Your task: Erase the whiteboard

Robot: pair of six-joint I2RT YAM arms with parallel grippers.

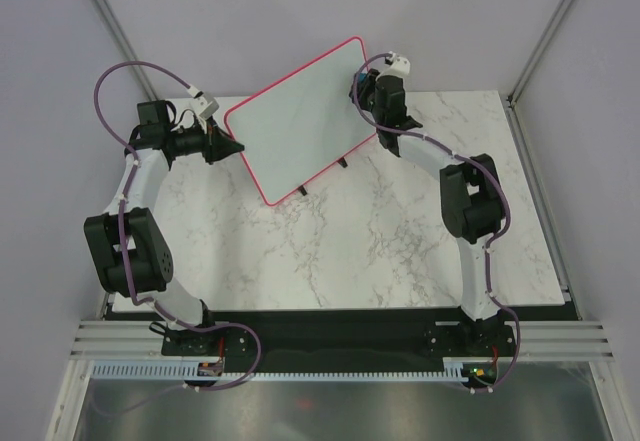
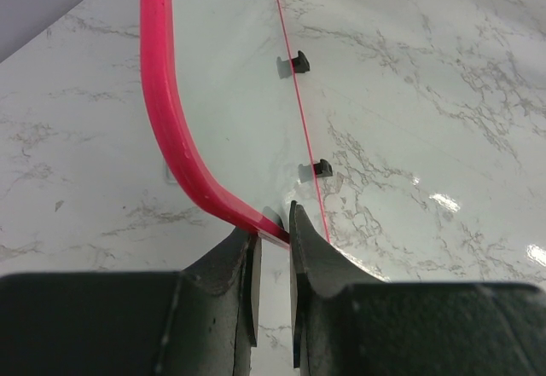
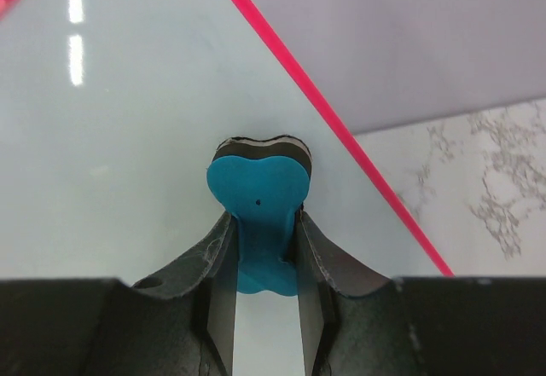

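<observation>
Two at once: clamping the left gripper (image 2: pixel 273 227) onto the rounded pink-red corner of the whiteboard (image 1: pixel 300 121), glossy white, tilting up on small black feet (image 2: pixel 299 62) over the veined marble table (image 1: pixel 400 241). Squeezing a blue heart-shaped eraser (image 3: pixel 258 190), black-felt-backed, in the right gripper (image 3: pixel 264 222), resting against the whiteboard's face beside its far right edge.

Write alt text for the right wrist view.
The right gripper holds a blue heart-shaped eraser, its dark pad against the whiteboard, blank here. The pink frame runs diagonally at right, marble table beyond.
</observation>
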